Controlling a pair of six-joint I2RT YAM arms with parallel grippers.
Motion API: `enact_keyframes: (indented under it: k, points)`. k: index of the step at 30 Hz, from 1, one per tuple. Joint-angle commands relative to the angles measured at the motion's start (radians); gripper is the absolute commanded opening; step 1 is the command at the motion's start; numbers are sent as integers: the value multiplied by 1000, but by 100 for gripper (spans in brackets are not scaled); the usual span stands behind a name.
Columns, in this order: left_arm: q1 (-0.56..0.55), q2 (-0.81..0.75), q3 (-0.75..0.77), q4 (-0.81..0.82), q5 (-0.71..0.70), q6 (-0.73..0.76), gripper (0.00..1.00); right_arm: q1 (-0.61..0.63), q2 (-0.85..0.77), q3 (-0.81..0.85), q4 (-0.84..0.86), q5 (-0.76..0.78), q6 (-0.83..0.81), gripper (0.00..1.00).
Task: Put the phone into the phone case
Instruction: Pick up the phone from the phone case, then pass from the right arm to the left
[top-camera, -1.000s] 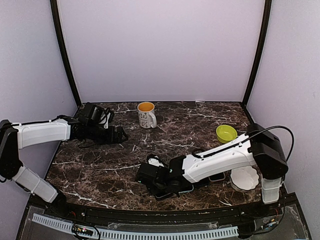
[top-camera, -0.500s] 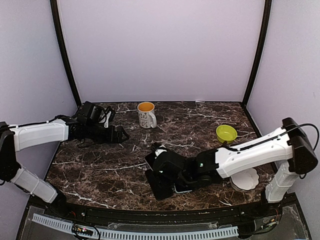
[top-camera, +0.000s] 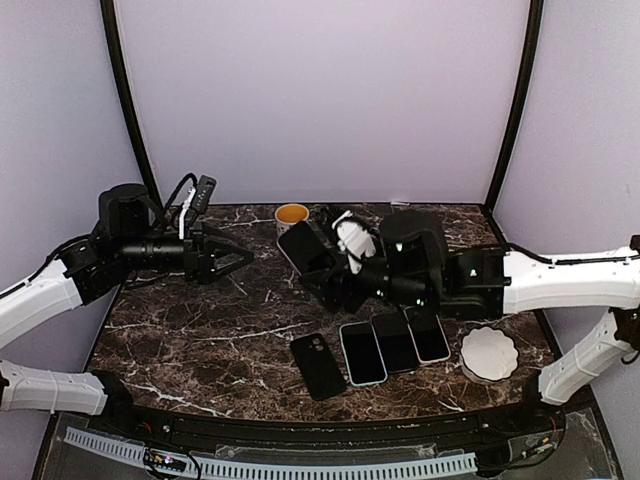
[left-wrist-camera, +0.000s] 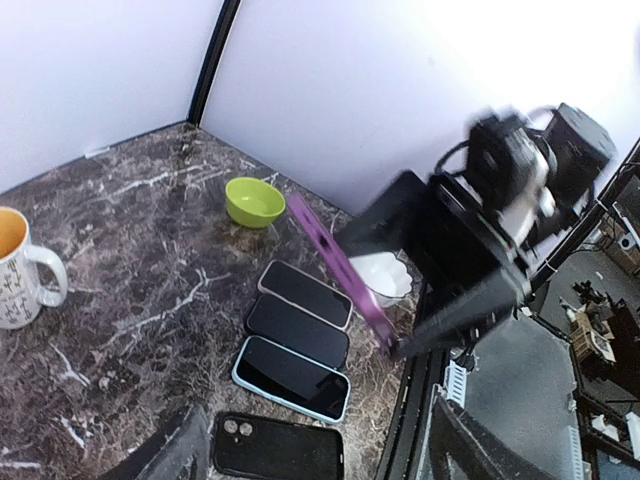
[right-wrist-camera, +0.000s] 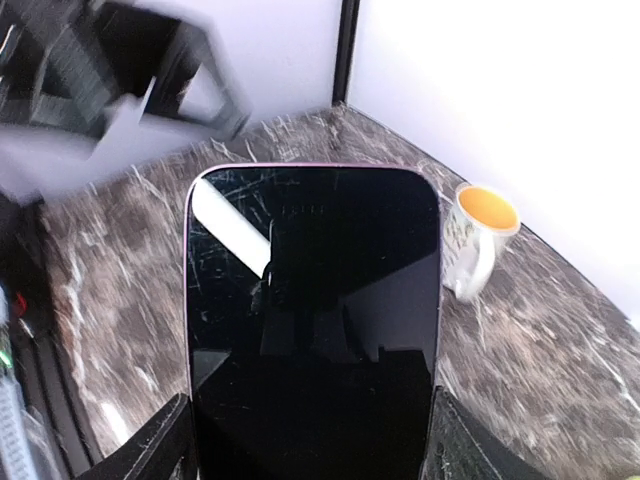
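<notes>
Holding the purple-edged black-screen phone (top-camera: 303, 246) off the table, the right gripper (top-camera: 330, 268) sits just right of the white ceramic mug with an orange inside (top-camera: 291, 214). In the top view the phone overlaps the mug's right side. The right wrist view shows the right fingers (right-wrist-camera: 160, 445) pinching the phone (right-wrist-camera: 313, 320) across its two long edges, with the scratched screen facing that camera. From the left wrist view the same phone (left-wrist-camera: 340, 272) appears almost edge-on and tilted.

The left gripper (top-camera: 232, 262) hangs above the table to the left of the mug, pointing towards it. Its fingers (left-wrist-camera: 170, 455) are spread wide with nothing between them.

The black rectangular phone case (top-camera: 319, 366) lies flat on the dark marble table (top-camera: 200, 330), well nearer the front edge than the mug and slightly to its right. Its round camera openings face up.

Three black-screened phones (top-camera: 395, 342) lie flat side by side, nearer the front edge than the mug and further to its right. The closest of them is just beside the case.

The white scalloped dish (top-camera: 489, 353) lies further right of the mug, towards the near edge. The lime-green bowl (left-wrist-camera: 253, 200) shows only in the left wrist view, well apart from the mug (left-wrist-camera: 25, 268).

The right arm is blurred in the left wrist view, and the left arm is blurred in the right wrist view.
</notes>
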Motion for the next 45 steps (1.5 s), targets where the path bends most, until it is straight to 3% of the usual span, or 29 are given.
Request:
enact_keyframes:
  k: [1,4,10,12,16,18,20,23,25,30,34,41,45]
  points:
    - [-4,-45,-7,17,-29,107,78,-200,-58,123,134,-616,202,0]
    - [-4,-34,18,7,-42,125,78,-250,-85,150,158,-905,216,0]
    - [-8,-19,61,9,34,185,75,-306,-88,201,140,-1211,259,0]
    - [-9,-11,83,-1,67,198,75,-312,-83,213,150,-1250,276,0]
    - [-12,-2,133,-15,111,172,75,-310,-67,289,-81,-1055,131,0]
    - [-10,2,191,-72,110,140,79,-299,-64,334,-219,-875,5,0]
    - [-11,30,282,-183,111,98,86,-267,-66,356,-299,-588,-149,0]
    - [-10,111,409,-290,136,-25,92,-203,-69,336,-300,-235,-372,0]
    - [-10,147,419,-274,188,-136,96,-164,-76,307,-245,-89,-492,0]
    - [-12,162,343,29,287,-325,99,-108,-66,298,-180,-15,-623,0]
    - [-30,224,399,-41,214,-267,94,-71,-39,314,-164,-6,-660,0]
    - [-94,272,451,-83,167,-202,66,-58,8,339,-154,-11,-694,0]
    - [-112,296,449,-111,145,-178,43,-52,31,361,-151,-18,-707,0]
